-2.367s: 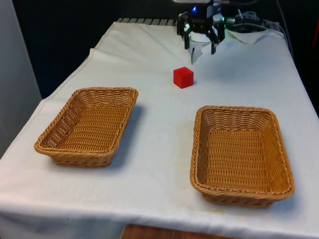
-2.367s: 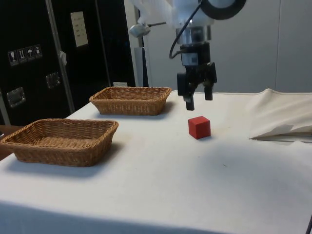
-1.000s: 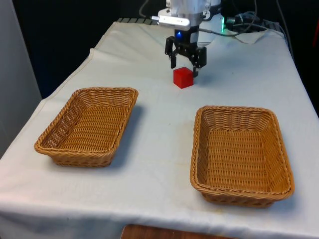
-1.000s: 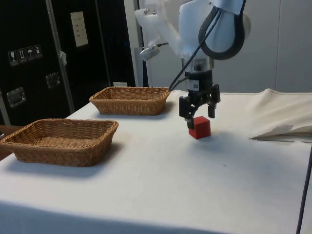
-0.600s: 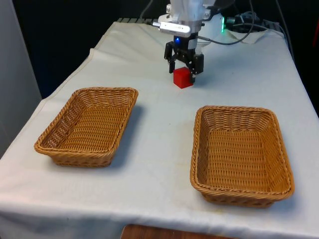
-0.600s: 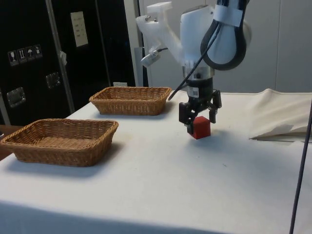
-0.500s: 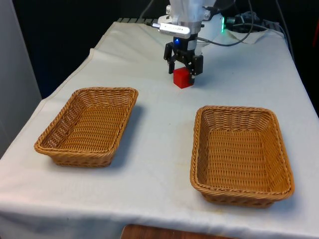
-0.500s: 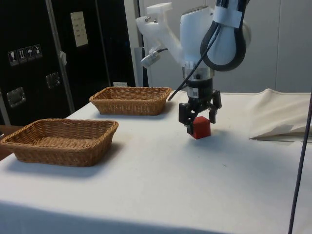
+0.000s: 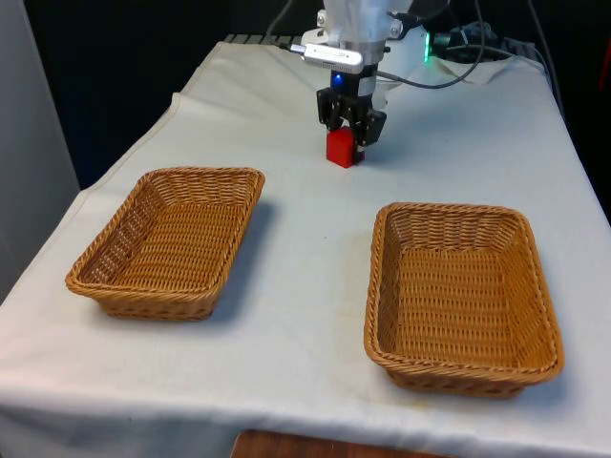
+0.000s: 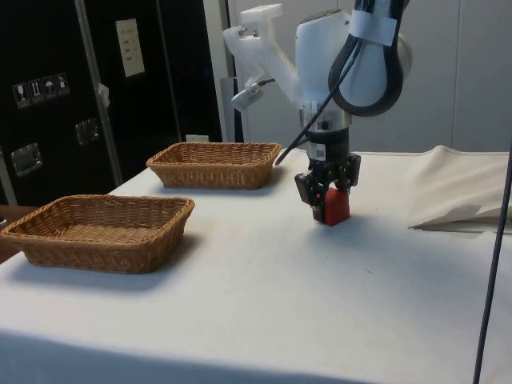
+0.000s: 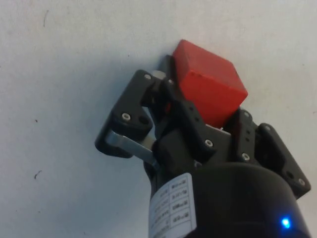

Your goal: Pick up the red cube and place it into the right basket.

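Gripper [image 9: 349,134] low over the table in the upper middle of the front view, pointing straight down; fingers closed onto the cube [image 9: 341,149], one on each side, reaching down nearly to its bottom; in the side view, gripper [image 10: 328,194] right of centre, clamped on the cube [image 10: 338,206] the same way; in the wrist view, gripper [image 11: 198,119] pressed against the cube [image 11: 210,89], black fingers flush to its faces.

Cube red, sides near equal, so no clear long axis; bottom at the cloth [image 9: 286,315], whether touching or just clear of it not to be told; standing square, one vertical edge turned toward the front camera, top face hidden between the fingers; in the wrist view a corner aimed away from the gripper body.

Two wicker baskets nearer the camera in the front view, well apart from the cube: left basket [image 9: 105,258] in the left middle of the frame, long axis running front to back; right basket [image 9: 382,277] in the lower right, same lie; in the side view, one basket [image 10: 48,240] at lower left, the other [image 10: 172,172] farther back near centre left.
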`<state>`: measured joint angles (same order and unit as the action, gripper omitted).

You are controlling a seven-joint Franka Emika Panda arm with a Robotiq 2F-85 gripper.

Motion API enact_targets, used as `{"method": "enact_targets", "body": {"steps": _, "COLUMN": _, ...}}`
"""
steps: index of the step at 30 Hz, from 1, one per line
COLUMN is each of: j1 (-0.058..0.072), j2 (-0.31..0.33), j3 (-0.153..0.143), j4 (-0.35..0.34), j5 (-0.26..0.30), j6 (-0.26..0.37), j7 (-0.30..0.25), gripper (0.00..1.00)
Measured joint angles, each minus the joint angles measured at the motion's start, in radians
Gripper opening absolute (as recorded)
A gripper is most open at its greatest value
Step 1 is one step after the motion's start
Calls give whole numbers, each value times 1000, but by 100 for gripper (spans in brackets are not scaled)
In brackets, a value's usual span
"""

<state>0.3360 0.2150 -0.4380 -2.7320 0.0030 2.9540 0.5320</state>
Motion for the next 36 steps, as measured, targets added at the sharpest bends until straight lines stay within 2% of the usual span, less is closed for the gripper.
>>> {"method": "enact_targets", "body": {"steps": 10, "j1": 0, "j2": -4, "j3": -2, "j4": 1, "j5": 0, "j6": 0, "j7": 0, "gripper": 3}}
{"method": "enact_targets", "body": {"steps": 19, "j1": 0, "j2": -75, "j3": -22, "j4": 1, "j5": -7, "j6": -55, "j7": -11, "gripper": 3}}
{"method": "enact_targets", "body": {"steps": 26, "j1": -1, "j2": -157, "j3": -59, "j4": 12, "j5": -15, "j6": -126, "j7": -64, "gripper": 3}}
{"method": "enact_targets", "body": {"steps": 36, "j1": -5, "j2": -220, "j3": -96, "j4": 60, "j5": -17, "j6": -223, "j7": -146, "gripper": 3}}
